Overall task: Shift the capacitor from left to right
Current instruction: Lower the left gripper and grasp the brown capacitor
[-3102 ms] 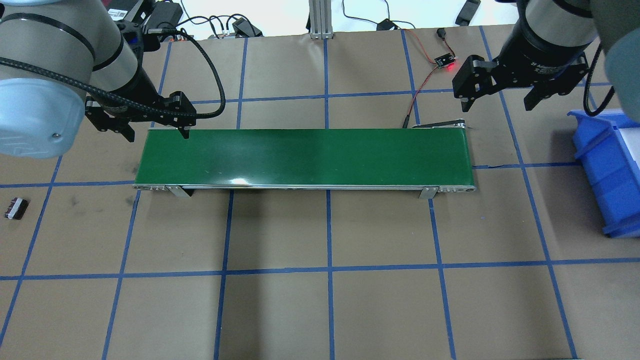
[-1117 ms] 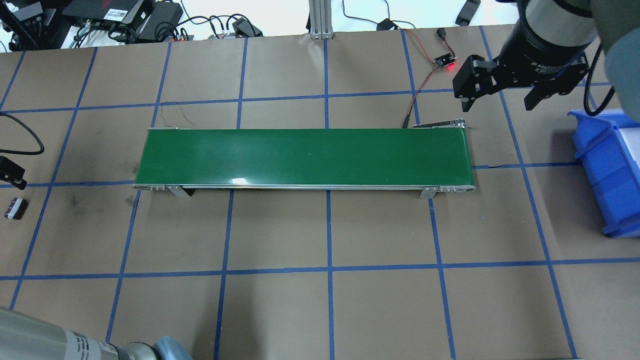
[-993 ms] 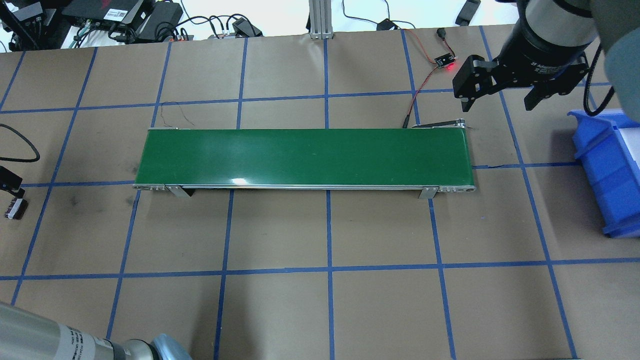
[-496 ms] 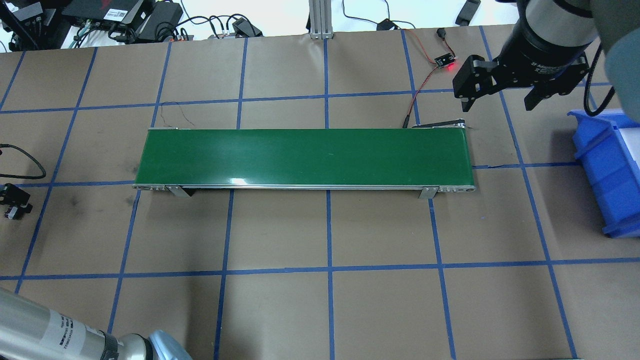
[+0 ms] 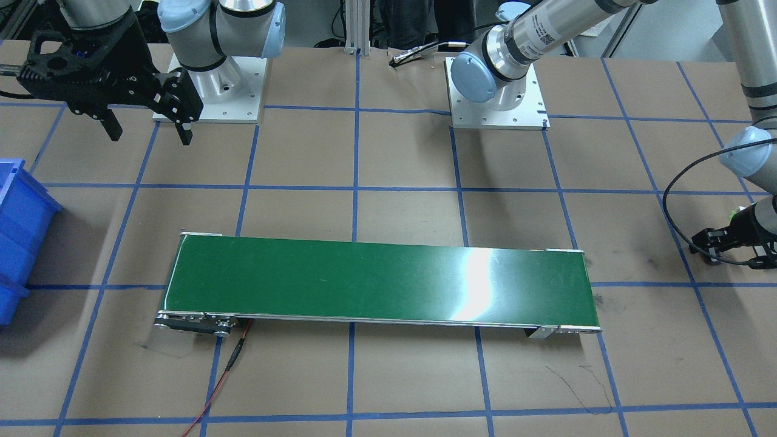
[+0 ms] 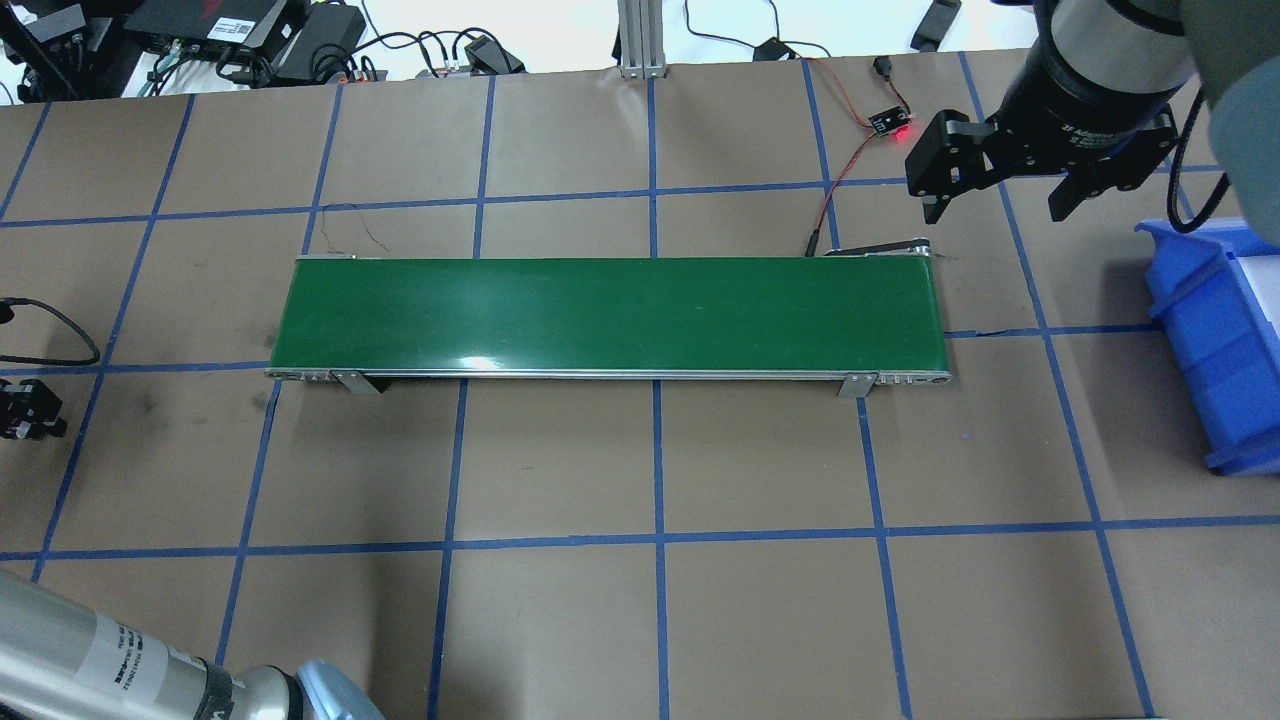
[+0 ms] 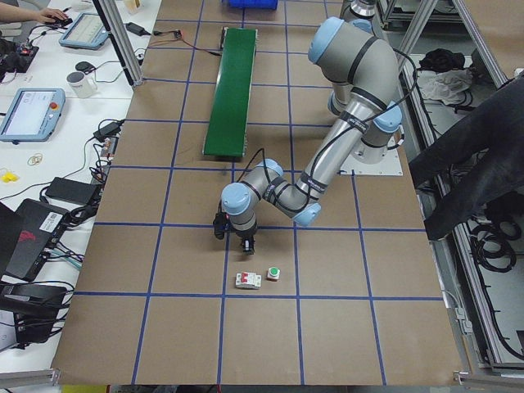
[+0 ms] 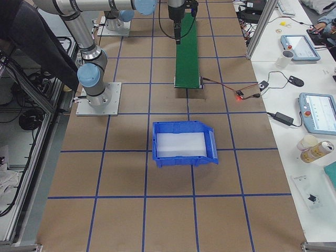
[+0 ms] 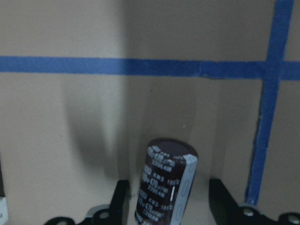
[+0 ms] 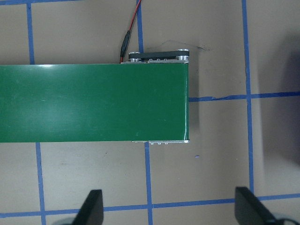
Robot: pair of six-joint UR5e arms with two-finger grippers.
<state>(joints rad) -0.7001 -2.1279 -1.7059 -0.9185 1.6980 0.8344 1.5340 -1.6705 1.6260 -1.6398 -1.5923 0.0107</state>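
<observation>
The capacitor (image 9: 165,176), a stubby black cylinder with a pale stripe, lies on the brown table at the far left. In the left wrist view it sits between the two fingers of my left gripper (image 9: 169,185), with a small gap on each side. The left gripper (image 6: 25,410) is open and low over the table, and it hides the capacitor in the overhead view. It also shows in the front view (image 5: 728,240). My right gripper (image 6: 995,212) is open and empty. It hangs above the table just beyond the right end of the green conveyor belt (image 6: 610,315).
A blue bin (image 6: 1215,340) stands on the table to the right of the belt. A white-grey blocky part (image 7: 248,280) and a white part with a green cap (image 7: 273,273) lie near the left gripper. A small sensor board with a red light (image 6: 885,122) and its wire lie behind the belt's right end.
My left arm has swung from the belt's left end to the table's far left and come down over the capacitor, which it now covers in the overhead view. The right arm has not moved.
</observation>
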